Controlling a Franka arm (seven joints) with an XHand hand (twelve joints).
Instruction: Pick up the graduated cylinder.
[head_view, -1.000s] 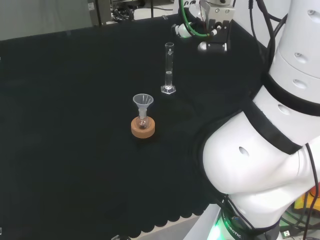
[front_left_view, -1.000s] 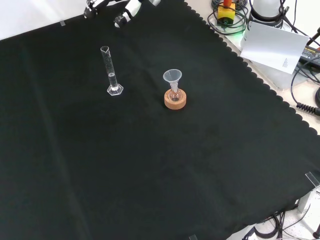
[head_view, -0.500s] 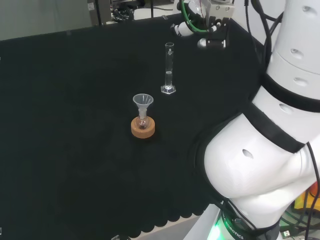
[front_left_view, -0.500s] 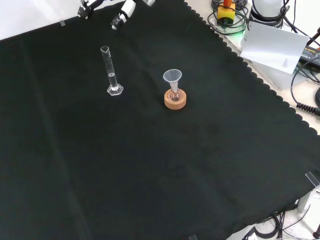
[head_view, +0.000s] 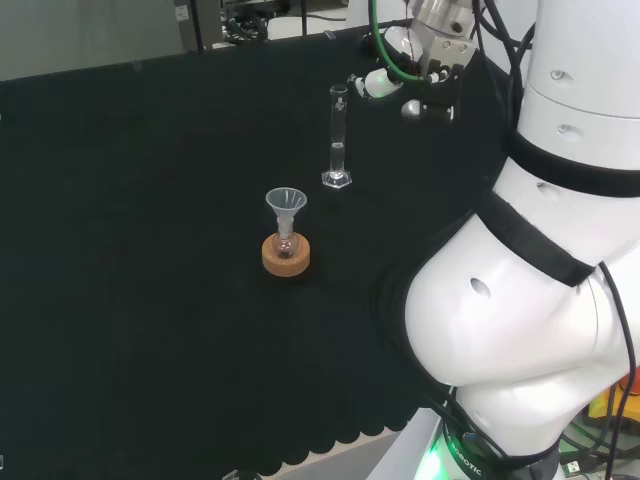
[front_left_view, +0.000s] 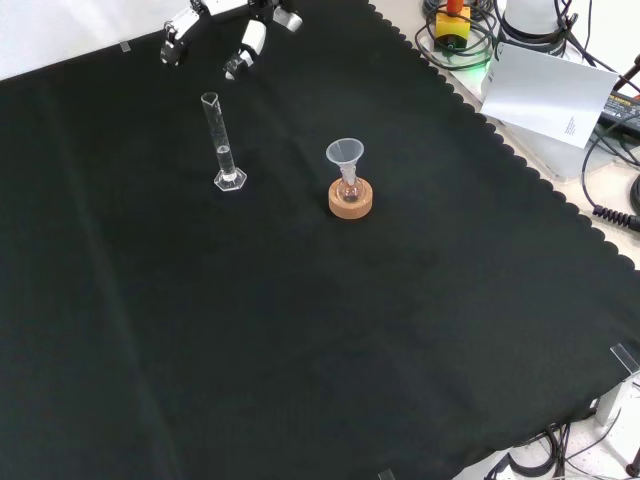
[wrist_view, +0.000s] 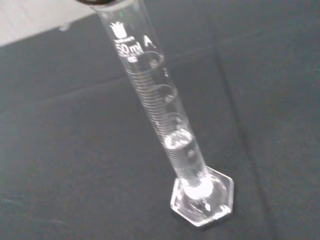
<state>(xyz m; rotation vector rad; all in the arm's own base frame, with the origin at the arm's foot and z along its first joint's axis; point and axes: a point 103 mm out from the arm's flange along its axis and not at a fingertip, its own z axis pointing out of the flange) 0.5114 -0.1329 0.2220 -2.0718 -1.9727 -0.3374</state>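
Fingers (front_left_view: 246, 48) spread above graduated cylinder (front_left_view: 222, 142); wrist view shows hexagonal base (wrist_view: 202, 197).

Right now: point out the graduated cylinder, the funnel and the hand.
graduated cylinder (front_left_view: 220, 135): front view, middle of the clear tube.
funnel (front_left_view: 344, 153): front view, on the cone's wall near the rim.
hand (front_left_view: 249, 38): front view, on one white finger above the cylinder.

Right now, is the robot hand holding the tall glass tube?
No, the robot hand hangs apart from the tube, which stands alone.
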